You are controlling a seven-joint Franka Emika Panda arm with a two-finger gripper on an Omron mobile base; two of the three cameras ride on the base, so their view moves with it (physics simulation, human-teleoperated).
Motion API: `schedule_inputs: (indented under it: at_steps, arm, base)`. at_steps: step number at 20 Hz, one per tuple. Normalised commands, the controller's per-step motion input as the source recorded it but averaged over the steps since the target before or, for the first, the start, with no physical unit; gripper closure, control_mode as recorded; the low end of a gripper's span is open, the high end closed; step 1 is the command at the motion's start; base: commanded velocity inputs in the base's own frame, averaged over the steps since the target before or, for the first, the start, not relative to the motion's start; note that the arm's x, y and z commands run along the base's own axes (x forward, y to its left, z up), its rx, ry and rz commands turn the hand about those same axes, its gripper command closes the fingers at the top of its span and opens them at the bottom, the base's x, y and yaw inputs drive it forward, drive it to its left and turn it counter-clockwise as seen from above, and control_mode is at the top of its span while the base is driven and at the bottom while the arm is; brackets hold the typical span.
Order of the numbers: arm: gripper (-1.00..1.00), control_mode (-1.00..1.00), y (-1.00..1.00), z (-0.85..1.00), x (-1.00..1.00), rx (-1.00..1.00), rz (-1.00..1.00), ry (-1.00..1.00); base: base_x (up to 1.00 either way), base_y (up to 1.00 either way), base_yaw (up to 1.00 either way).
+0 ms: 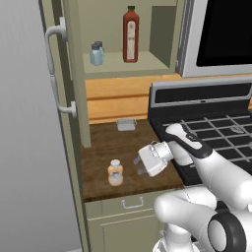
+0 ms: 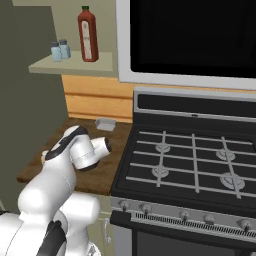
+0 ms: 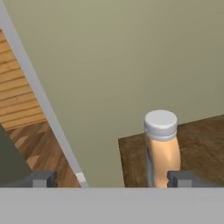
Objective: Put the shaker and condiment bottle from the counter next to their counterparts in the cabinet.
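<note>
Condiment bottle [image 1: 115,173] stands near the front edge of the counter [image 1: 128,147]. Just right of it, the gripper [image 1: 140,166] is wide open and holds nothing. A crooked push could knock the bottle off the edge.

The condiment bottle [image 3: 162,148] on the counter [image 1: 123,147] is cut off at its bottom in the hand view, so its base cannot be seen there. In the right base view the robot's arm covers the counter's front part. On the cabinet [image 1: 118,64] shelf, one small shaker [image 1: 96,55] stands in front of another, so the back one mostly hides. The label on the tall red bottle [image 1: 130,34] beside them is too small to read.
</note>
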Motion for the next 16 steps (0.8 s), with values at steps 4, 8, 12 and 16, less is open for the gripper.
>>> schedule_inputs:
  at_steps: [4, 8, 12, 16]
  arm:
    - [-1.0, -1.0, 0.0, -0.11, 0.02, -0.03, -0.09, -0.03]
    - [-1.0, -1.0, 0.01, -0.09, 0.0, -0.03, -0.15, -0.02]
    - [-1.0, -1.0, 0.08, -0.1, 0.02, -0.05, -0.15, -0.01]
    - [-1.0, -1.0, 0.17, -0.17, -0.2, -0.03, -0.13, -0.01]
  base:
    - [0.0, 0.0, 0.0]
    - [0.0, 0.0, 0.0]
    - [0.0, 0.0, 0.0]
    - [0.0, 0.0, 0.0]
